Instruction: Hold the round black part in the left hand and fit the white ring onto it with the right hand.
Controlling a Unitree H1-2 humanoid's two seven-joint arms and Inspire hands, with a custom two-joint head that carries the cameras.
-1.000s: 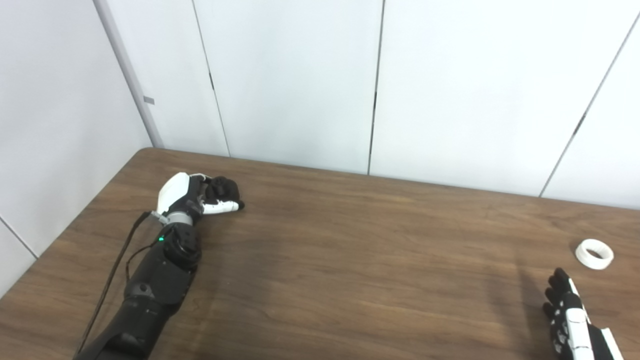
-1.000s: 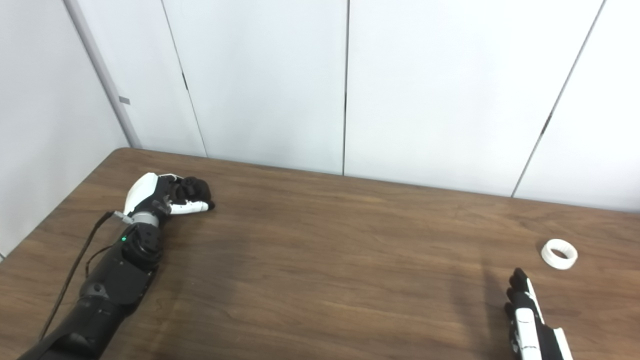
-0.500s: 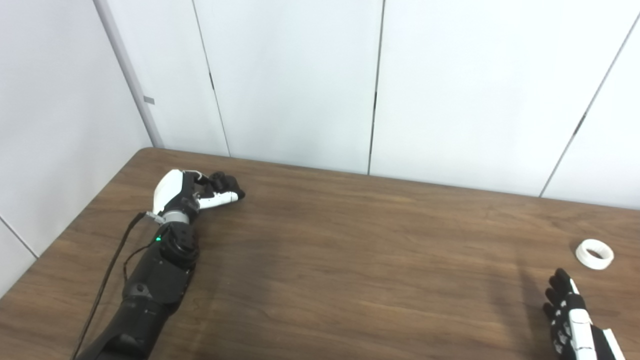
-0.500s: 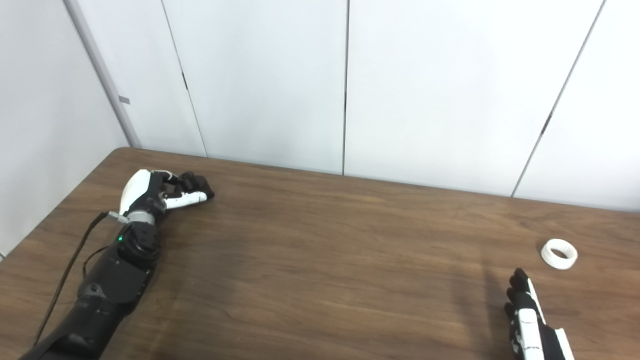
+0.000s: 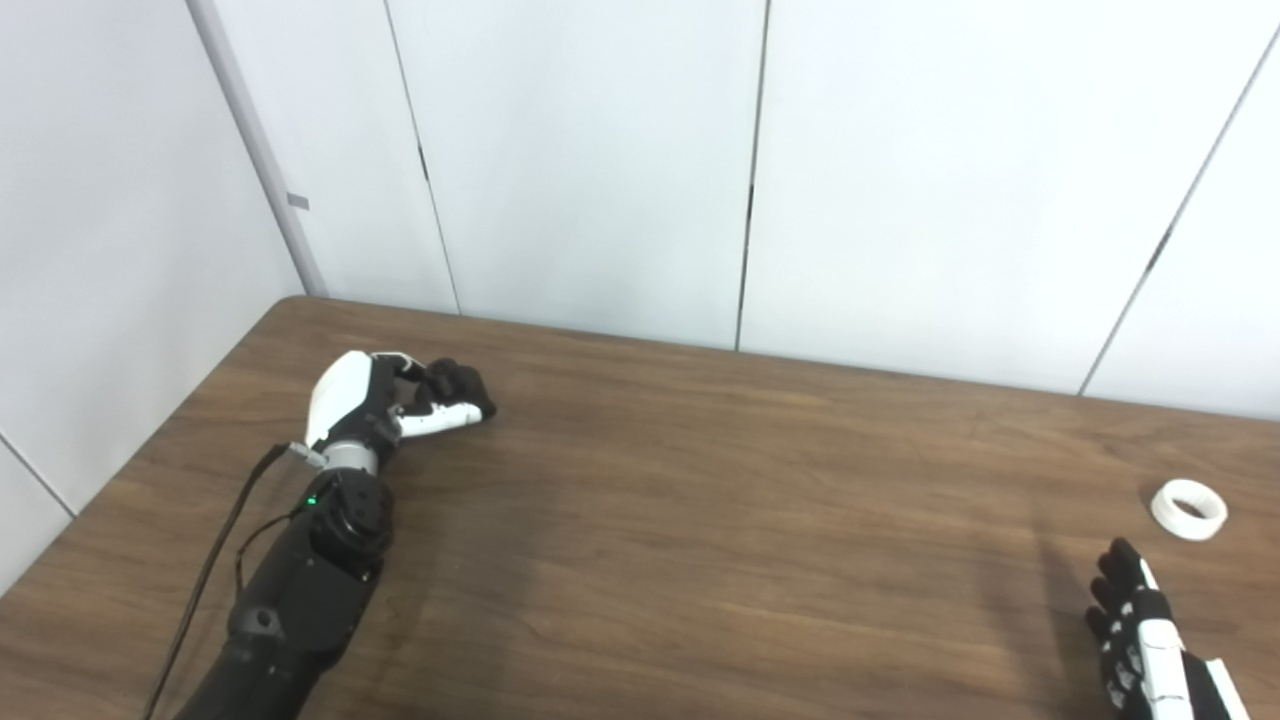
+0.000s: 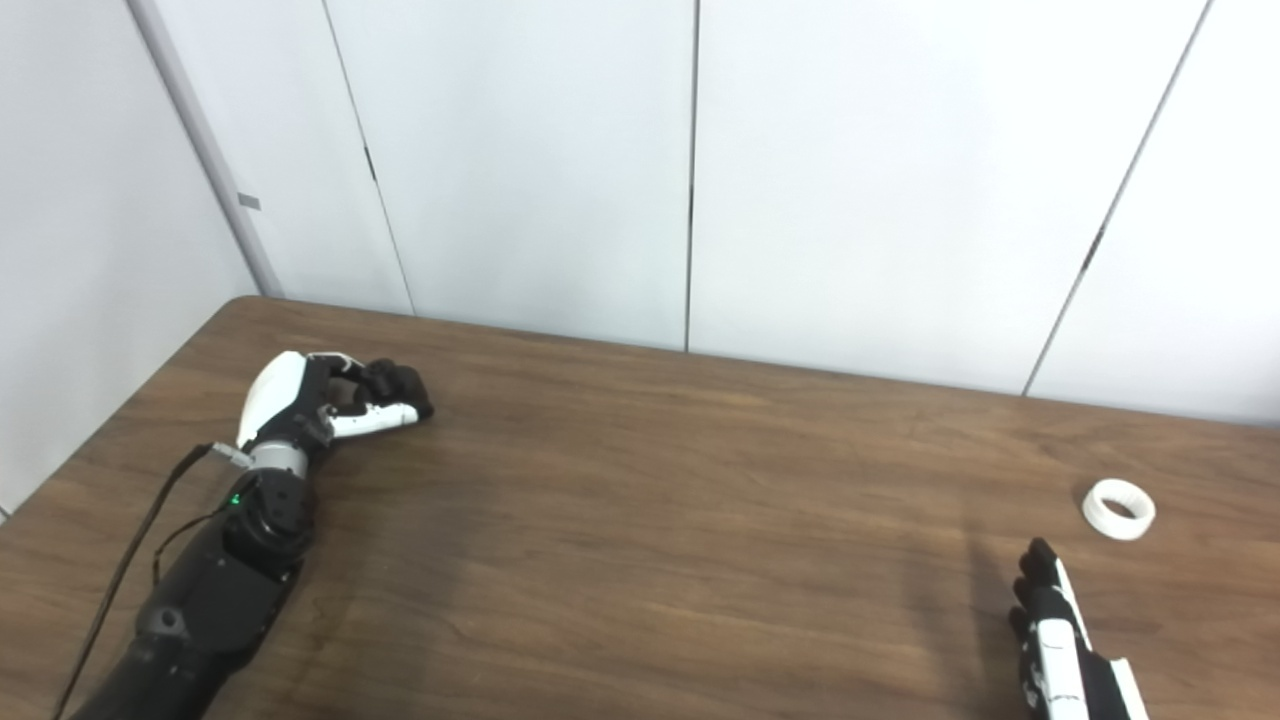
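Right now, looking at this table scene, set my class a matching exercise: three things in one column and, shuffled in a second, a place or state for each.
Column one:
1. left hand
2. right hand
3. white ring

Column two:
A. lying free on the table, untouched
B. fingers curled around something dark, far left
C. fingers straight, holding nothing, bottom right corner

Pairs: 1-B, 2-C, 3-A

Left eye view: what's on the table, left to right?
left hand closed around the round black part → bare wooden table → right hand → white ring
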